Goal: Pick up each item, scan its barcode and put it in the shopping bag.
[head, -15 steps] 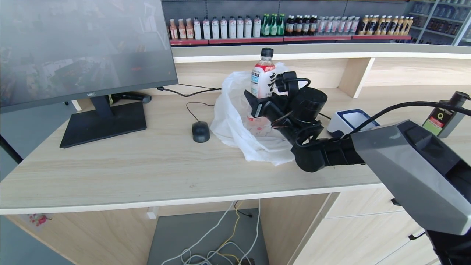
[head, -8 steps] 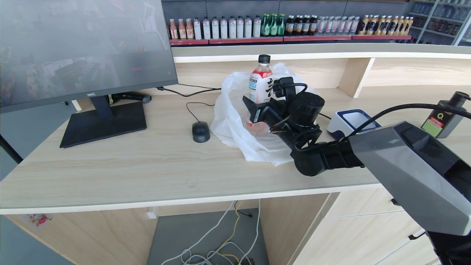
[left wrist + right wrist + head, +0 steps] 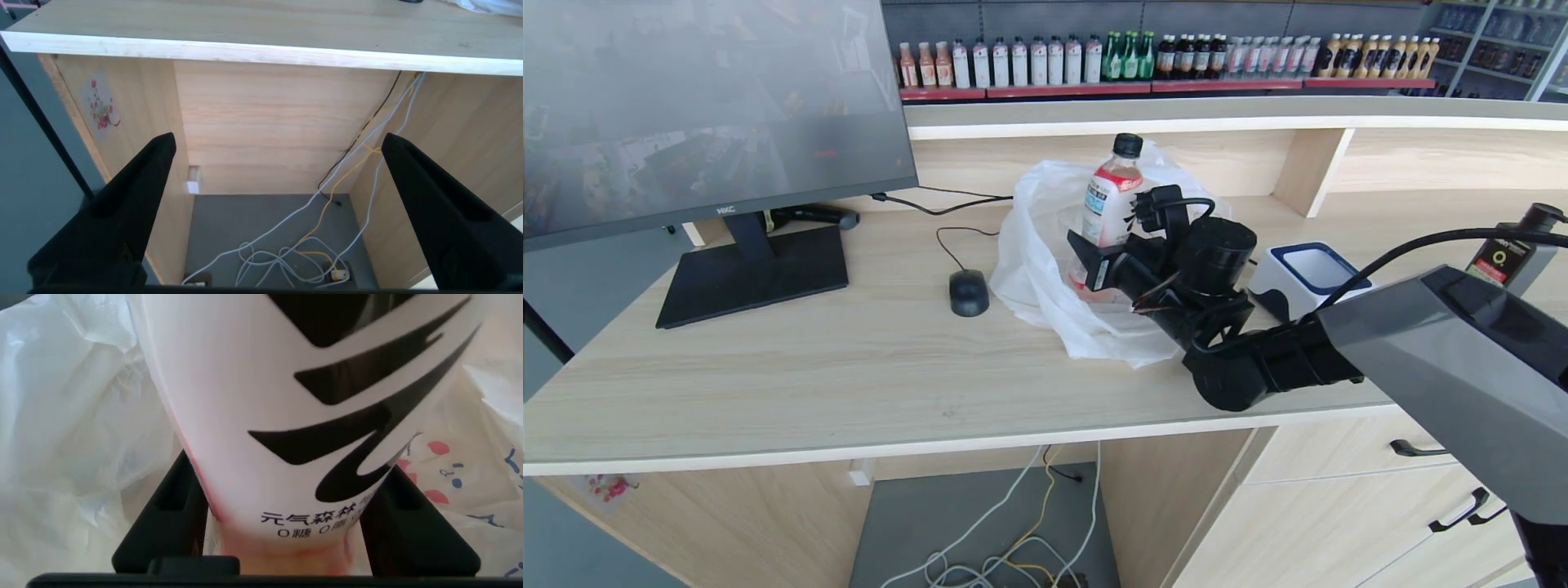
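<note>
Head view, right tool (image 3: pixel 1104 260) gripping bottle (image 3: pixel 1112 194) by its lower body, inside white shopping bag (image 3: pixel 1033 253) lying on surface (image 3: pixel 809 359), left tool (image 3: pixel 278 208) hanging wide open, carrying nothing.

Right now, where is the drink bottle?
Head view: the drink bottle is gripped by the right tool, its base inside the white shopping bag mid-counter, between the mouse and the scanner.

bright even light, dim under counter (image 3: pixel 849 359), reflections on dark monitor (image 3: pixel 711 106)
</note>
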Motion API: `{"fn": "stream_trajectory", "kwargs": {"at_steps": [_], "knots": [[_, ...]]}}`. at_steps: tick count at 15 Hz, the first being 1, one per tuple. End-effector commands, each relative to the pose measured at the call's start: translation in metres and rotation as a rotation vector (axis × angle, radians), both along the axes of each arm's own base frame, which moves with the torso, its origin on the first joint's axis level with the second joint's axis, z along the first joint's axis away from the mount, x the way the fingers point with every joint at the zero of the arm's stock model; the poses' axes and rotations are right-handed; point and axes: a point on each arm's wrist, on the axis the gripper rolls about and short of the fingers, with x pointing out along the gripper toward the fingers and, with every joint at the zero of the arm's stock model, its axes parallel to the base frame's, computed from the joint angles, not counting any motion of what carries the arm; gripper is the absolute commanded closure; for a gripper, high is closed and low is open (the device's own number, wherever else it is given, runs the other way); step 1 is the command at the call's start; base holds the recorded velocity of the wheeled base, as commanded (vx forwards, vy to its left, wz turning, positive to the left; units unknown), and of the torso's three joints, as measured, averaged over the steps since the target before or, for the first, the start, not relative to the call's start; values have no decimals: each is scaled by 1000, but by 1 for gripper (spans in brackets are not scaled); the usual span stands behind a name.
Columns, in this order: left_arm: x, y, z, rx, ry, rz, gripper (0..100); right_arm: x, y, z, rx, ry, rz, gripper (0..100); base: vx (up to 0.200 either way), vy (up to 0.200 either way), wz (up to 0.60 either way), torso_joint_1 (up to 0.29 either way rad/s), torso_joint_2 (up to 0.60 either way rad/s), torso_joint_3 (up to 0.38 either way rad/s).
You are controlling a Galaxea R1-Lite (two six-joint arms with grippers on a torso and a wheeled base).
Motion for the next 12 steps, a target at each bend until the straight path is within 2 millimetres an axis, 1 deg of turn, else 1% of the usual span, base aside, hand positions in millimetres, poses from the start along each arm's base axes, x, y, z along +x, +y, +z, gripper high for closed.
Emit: {"fn": "stream_trajectory", "kwargs": {"at_steps": [1,3,10,12], "knots": [[0,0,0,0,0,2,0,-7,-3,-1,-5,9,3,100,0,0,0,0,0,0],[0,0,0,0,0,0,0,-11,-5,-6,-11,22,4,100,0,0,0,0,0,0],[0,0,0,0,0,0,0,-11,-5,-6,-20,22,4,100,0,0,0,0,0,0],[0,0,0,0,0,2,0,-14,2,-9,-36,23,18,100,0,0,0,0,0,0]]}}
